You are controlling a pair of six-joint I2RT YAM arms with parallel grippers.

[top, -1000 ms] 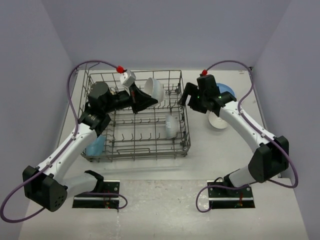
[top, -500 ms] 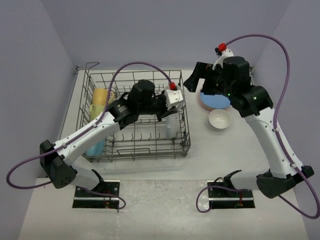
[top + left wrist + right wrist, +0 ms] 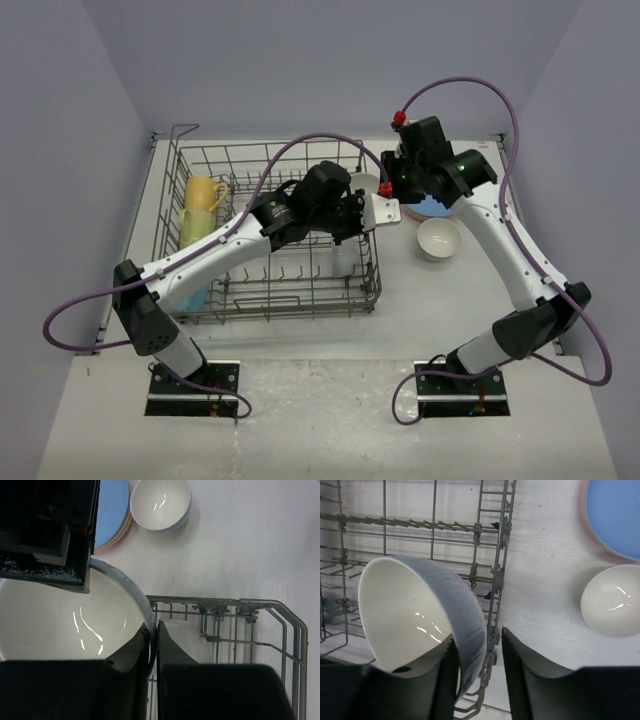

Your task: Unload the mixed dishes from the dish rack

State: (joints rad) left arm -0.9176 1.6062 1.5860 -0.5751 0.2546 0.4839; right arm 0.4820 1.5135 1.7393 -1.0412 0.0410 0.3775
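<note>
My left pincer (image 3: 154,630) pinches the rim of 1 white bowl (image 3: 410,615) above the dish rack's (image 3: 492,580) right edge, seemingly offering it to my right pincer (image 3: 478,639), whose jaws stand spread astride the same rim. The bowl is tipped on edge, mouth facing the rack's inside, its axis near level.

We take this for a robot lab test cell rather than a kitchen. Bare lavender walls (image 3: 330,60) box in a plain white surface (image 3: 320,430). Robot arms (image 3: 200,262) stand bolted to metal base plates (image 3: 490,385), trailing purple cables (image 3: 470,83). The dish rack (image 3: 270,295) and white bowl (image 3: 60,625) seem to be props.
</note>
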